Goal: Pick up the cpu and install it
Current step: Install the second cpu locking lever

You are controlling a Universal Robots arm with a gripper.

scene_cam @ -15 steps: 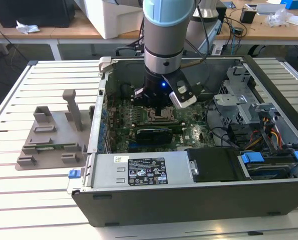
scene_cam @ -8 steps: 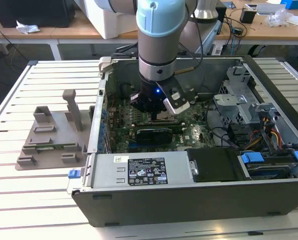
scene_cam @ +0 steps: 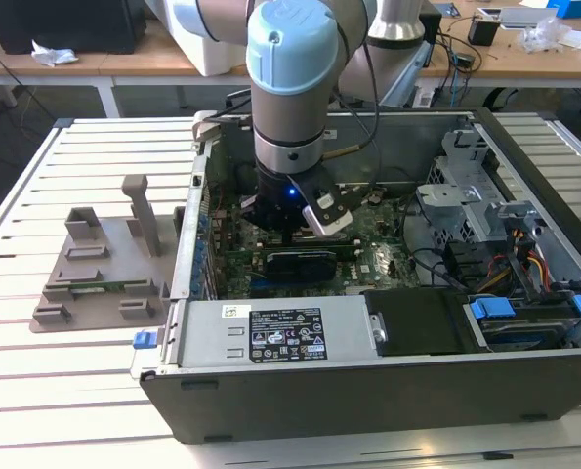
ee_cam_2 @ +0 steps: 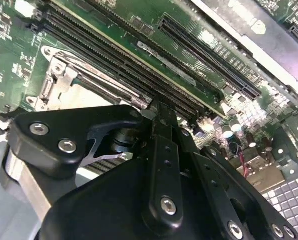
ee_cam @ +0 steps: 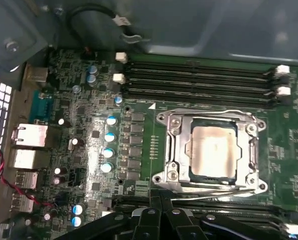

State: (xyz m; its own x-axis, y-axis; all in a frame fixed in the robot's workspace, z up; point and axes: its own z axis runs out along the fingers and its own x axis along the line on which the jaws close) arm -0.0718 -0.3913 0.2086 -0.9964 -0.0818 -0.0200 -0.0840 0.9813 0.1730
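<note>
Exterior view: arm [scene_cam: 292,88] reaches straight down into the open PC case [scene_cam: 388,391], which lies on its side on the slatted bench [scene_cam: 36,391]. Gripper [scene_cam: 292,233] sits low over the green motherboard [scene_cam: 378,262], blue light lit on the wrist. Grey plastic tray [scene_cam: 100,278] with upright posts sits on the bench at 9 o'clock from the case, just beside its wall. Power supply [scene_cam: 285,332] runs along the near case edge, drive bays with blue tabs [scene_cam: 492,309] toward 4 o'clock. Second wrist view: black gripper linkage [ee_cam_2: 161,165] in the foreground, fingers look drawn together with nothing between them, though the tips are partly hidden. Metal socket frame [ee_cam_2: 63,82] at 10 o'clock of the linkage, long black RAM slots [ee_cam_2: 118,60] beyond it. First wrist view: cpu [ee_cam: 214,150] lies seated flat in the socket [ee_cam: 176,150], silvery top facing up, metal frame around it. RAM slots [ee_cam: 199,77] at 12 o'clock of the socket, row of capacitors [ee_cam: 108,145] at 9 o'clock, rear I/O ports [ee_cam: 31,135] farther out. Fingers [ee_cam: 154,220] at 6 o'clock, clear of the cpu.
</note>
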